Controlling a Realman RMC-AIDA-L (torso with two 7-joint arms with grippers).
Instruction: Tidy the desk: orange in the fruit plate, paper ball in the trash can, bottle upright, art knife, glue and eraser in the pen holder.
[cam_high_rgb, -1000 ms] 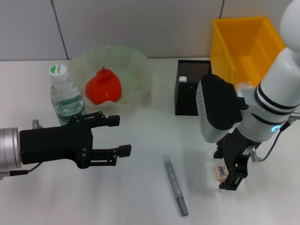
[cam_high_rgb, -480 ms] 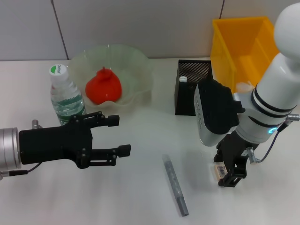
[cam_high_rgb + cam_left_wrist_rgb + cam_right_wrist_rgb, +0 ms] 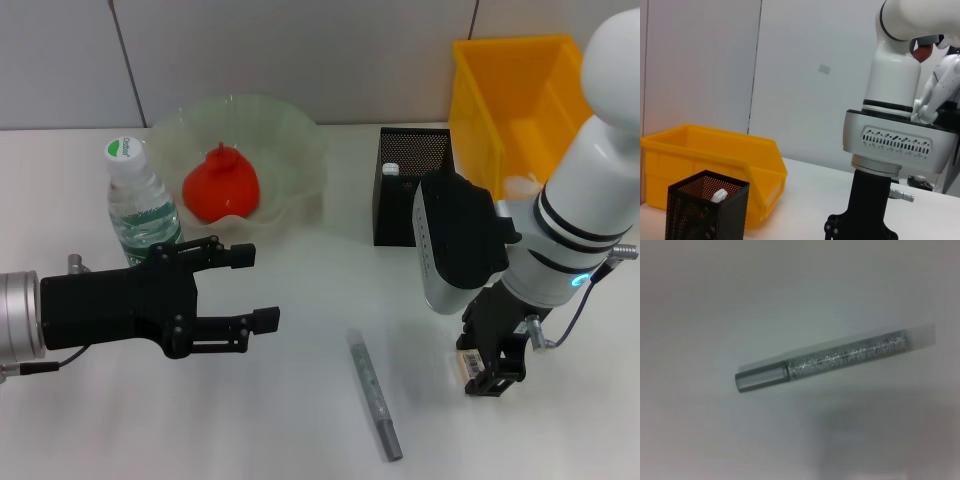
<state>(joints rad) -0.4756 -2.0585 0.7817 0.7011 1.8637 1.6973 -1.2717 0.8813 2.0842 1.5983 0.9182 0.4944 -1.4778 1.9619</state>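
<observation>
the left gripper (image 3: pixel 250 290) hung low over the near left of the white table (image 3: pixel 300 400), its black fingers spread wide on nothing. just behind it the clear plastic bottle (image 3: pixel 140 205) stood upright with a green-and-white cap, and beside that the orange (image 3: pixel 221 185), glossy red-orange with a small peak, sat in the wavy translucent fruit plate (image 3: pixel 290 150). nearer the middle the glue (image 3: pixel 374 394), a slim glittery grey stick with a plain silver cap, lay flat on the table; the right wrist view showed its sparkle, which the head view did not. behind it stood the square black mesh pen holder (image 3: pixel 405 190) with a white tip inside. at the right, before the yellow bin (image 3: pixel 520 100), the right gripper (image 3: pixel 488 358) was down at the table, narrowed on the small tan labelled eraser (image 3: pixel 465 362).
</observation>
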